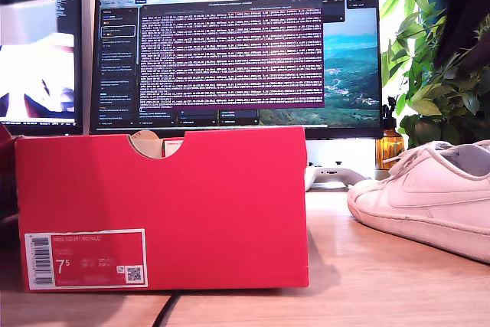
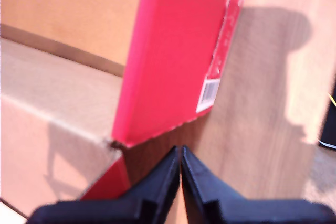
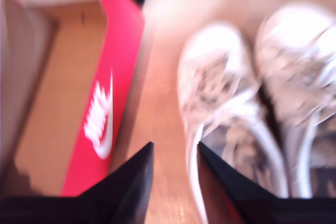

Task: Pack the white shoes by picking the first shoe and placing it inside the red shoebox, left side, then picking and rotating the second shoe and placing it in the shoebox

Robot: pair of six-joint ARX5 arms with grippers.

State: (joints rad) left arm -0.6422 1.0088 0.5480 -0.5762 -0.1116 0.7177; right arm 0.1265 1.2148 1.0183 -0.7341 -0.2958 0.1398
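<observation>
- Shoes: two white shoes lie side by side on the tabletop just beside the red shoebox, long axes parallel to its wall.
- My second gripper hovers released over the nearer shoe.
- My first gripper is clenched, empty, at a box corner.
- The box's visible interior appears empty.

My first gripper, black with wedge-shaped fingers, has its tips pressed together with nothing between them. My second gripper, equally black, holds its fingers parted by a clear gap, gripping nothing; its picture is blurred.
</observation>
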